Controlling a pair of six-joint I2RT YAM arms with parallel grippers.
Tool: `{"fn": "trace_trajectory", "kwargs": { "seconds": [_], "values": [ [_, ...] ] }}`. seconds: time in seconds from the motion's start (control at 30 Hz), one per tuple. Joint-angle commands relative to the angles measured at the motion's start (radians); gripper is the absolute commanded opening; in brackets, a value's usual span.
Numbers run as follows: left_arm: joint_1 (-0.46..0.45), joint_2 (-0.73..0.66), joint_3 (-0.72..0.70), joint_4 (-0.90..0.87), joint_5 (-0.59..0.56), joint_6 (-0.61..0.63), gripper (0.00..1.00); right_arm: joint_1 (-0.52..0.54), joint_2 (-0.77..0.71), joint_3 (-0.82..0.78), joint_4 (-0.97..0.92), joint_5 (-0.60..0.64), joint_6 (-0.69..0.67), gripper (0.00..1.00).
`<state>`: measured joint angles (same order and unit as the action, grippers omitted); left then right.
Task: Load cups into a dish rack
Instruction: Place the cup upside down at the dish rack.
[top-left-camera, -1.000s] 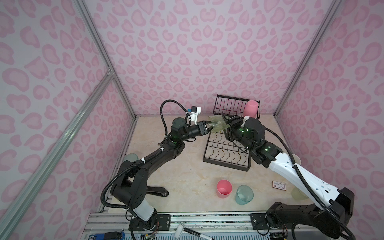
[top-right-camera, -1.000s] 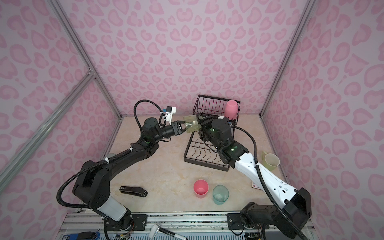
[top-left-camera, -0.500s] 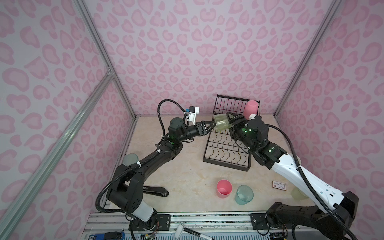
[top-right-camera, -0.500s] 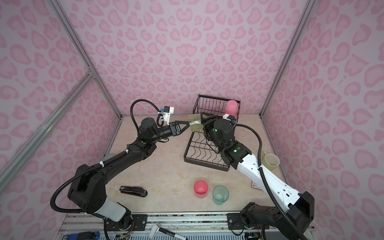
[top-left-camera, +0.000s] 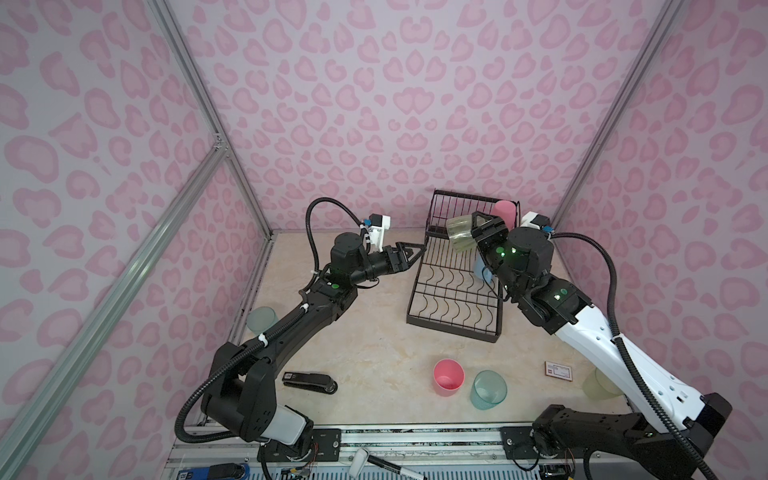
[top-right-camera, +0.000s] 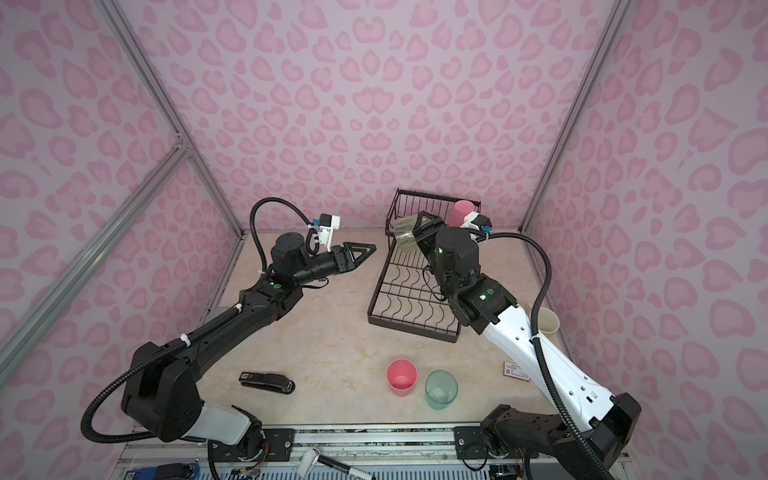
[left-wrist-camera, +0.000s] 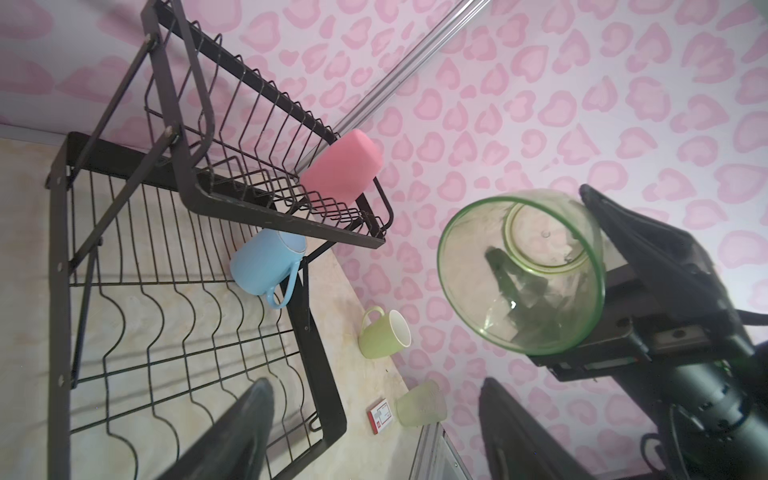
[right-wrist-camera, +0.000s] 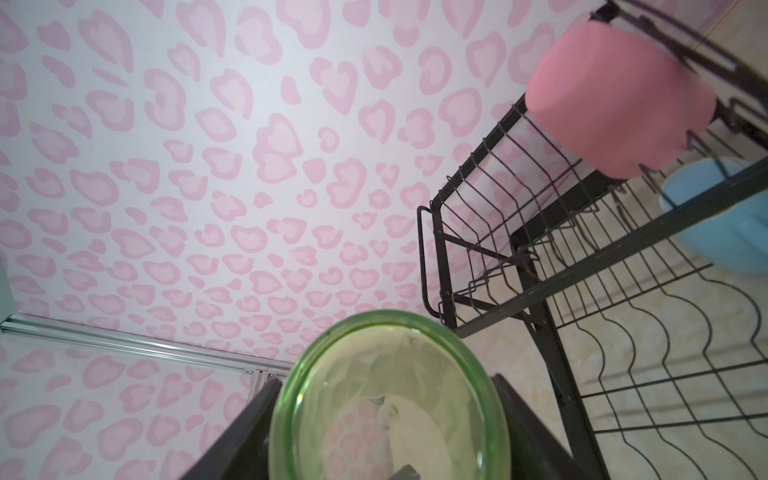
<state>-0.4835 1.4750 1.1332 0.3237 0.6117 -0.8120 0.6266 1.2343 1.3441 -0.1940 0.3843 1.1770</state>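
Observation:
A translucent green tumbler (top-left-camera: 460, 232) (right-wrist-camera: 386, 399) lies tilted on its side in the air, with my right gripper (top-left-camera: 478, 235) (right-wrist-camera: 382, 386) shut on it. It hangs beside the near end of the black wire dish rack's (top-left-camera: 453, 291) upper basket. An upside-down pink tumbler (top-left-camera: 505, 210) (left-wrist-camera: 343, 166) stands in that basket, and a light blue mug (left-wrist-camera: 262, 270) leans on the lower grid beneath it. My left gripper (top-left-camera: 415, 251) (left-wrist-camera: 374, 395) is open and empty, just left of the rack and apart from the green tumbler (left-wrist-camera: 519, 270).
On the table's front stand a pink tumbler (top-left-camera: 448, 376) and a teal tumbler (top-left-camera: 488, 390). A grey-blue tumbler (top-left-camera: 262, 320) is at the left wall. A yellow-green mug (top-right-camera: 544, 320), a yellowish tumbler (top-left-camera: 598, 384) and a small card (top-left-camera: 558, 370) are at the right. A black stapler (top-left-camera: 309, 380) lies front left.
My left gripper opened, let go of the green tumbler and drew back to the left. My right gripper kept the tumbler and carried it toward the upper basket.

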Motion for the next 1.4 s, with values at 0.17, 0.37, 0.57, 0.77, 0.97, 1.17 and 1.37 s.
{"fn": "trace_trajectory", "kwargs": {
  "seconds": [0.17,0.37,0.57,0.77,0.97,1.17,1.37],
  "values": [
    [0.001,-0.079,0.12,-0.441,-0.157,0.157,0.95,0.0,0.055,0.129,-0.076,0.188,-0.335,0.57],
    [0.001,-0.132,0.164,-0.66,-0.275,0.264,1.0,0.001,0.148,0.276,-0.127,0.266,-0.528,0.57],
    [-0.009,-0.179,0.138,-0.73,-0.359,0.373,0.99,0.001,0.283,0.436,-0.205,0.318,-0.665,0.57],
    [-0.045,-0.193,0.075,-0.724,-0.429,0.453,0.99,0.002,0.418,0.581,-0.263,0.382,-0.779,0.57],
    [-0.07,-0.221,0.041,-0.704,-0.433,0.504,0.98,-0.002,0.532,0.681,-0.285,0.423,-0.844,0.57],
    [-0.072,-0.246,0.016,-0.674,-0.398,0.517,0.98,-0.027,0.625,0.757,-0.304,0.426,-0.866,0.58],
    [-0.071,-0.259,0.002,-0.657,-0.403,0.525,0.98,-0.067,0.694,0.811,-0.328,0.406,-0.868,0.58]
  ]
}}
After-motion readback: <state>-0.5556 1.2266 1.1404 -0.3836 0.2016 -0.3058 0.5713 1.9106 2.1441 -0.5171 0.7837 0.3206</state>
